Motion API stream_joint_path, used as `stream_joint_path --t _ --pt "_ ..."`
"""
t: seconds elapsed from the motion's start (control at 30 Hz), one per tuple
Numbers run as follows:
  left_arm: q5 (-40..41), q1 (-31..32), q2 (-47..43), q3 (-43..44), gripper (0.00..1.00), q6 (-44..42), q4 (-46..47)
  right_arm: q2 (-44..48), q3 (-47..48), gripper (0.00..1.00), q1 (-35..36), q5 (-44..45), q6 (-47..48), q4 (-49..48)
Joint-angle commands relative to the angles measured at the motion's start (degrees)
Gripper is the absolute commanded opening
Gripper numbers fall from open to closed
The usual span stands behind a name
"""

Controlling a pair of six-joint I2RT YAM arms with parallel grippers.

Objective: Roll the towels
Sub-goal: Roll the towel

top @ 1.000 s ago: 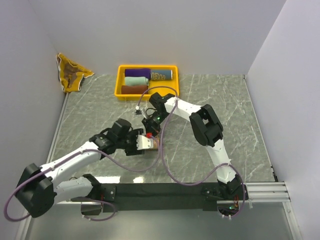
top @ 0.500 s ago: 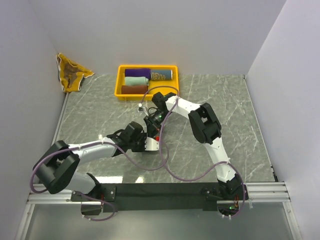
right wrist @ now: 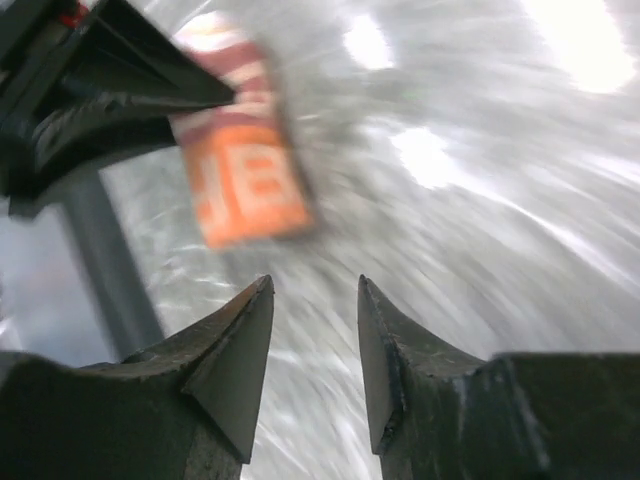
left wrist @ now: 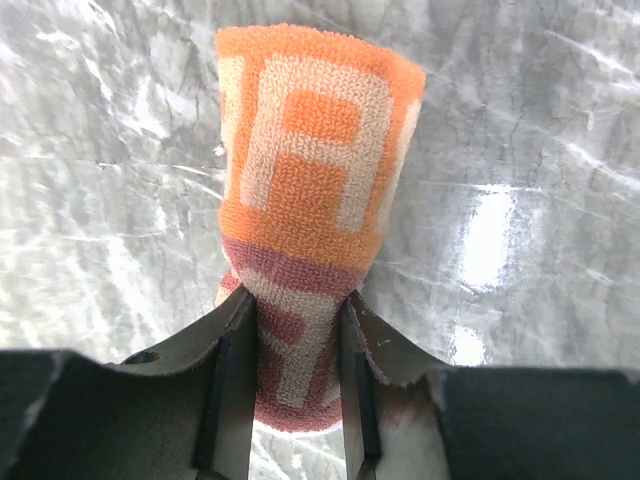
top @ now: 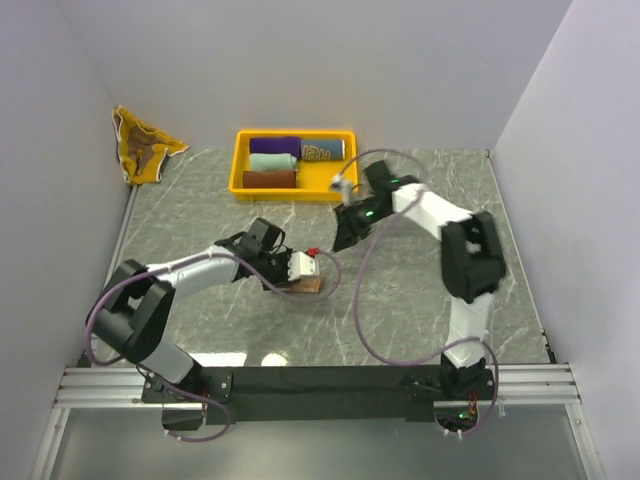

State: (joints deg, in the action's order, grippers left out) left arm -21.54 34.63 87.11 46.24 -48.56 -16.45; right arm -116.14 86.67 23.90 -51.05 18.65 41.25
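Pinching the near end of the orange towel (left wrist: 310, 150), the left gripper (left wrist: 295, 310) has one finger pressed to each side of the roll, whose far end juts out past the fingertips over the marble table (left wrist: 520, 120). Farther on, the right gripper (right wrist: 315, 300) hangs over the table, jaws spread with nothing between them, well apart from the roll. At the back, the yellow tray (top: 238, 165) holds four rolled towels (top: 272, 160). A brown-and-yellow towel (top: 145, 145) lies crumpled in the far left corner.
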Motion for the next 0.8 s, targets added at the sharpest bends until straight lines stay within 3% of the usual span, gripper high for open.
stream_joint_path --t 0.0,0.23,0.4,0.53,0.77 --pt "-6.2 -3.6 5.8 3.5 0.11 0.7 -15.4 13.1 -4.4 0.46 -5.2 7.8 -3.8 -8.7" --pt "-12.4 -8.1 16.3 14.3 0.11 -0.1 -25.6 38.0 -23.6 0.39 -5.0 14.3 1.5 -12.0" --pt "-14.0 -9.8 22.5 19.8 0.1 0.1 -29.2 49.5 -32.4 0.33 1.3 20.8 7.7 -10.8" --pt "-13.6 -10.1 24.5 22.0 0.1 0.2 -30.0 49.2 -33.5 0.37 9.8 25.6 9.8 -10.1" --pt "-14.1 -10.5 27.3 24.9 0.09 0.7 -31.9 40.8 -30.5 0.48 25.7 41.1 10.8 -21.5"
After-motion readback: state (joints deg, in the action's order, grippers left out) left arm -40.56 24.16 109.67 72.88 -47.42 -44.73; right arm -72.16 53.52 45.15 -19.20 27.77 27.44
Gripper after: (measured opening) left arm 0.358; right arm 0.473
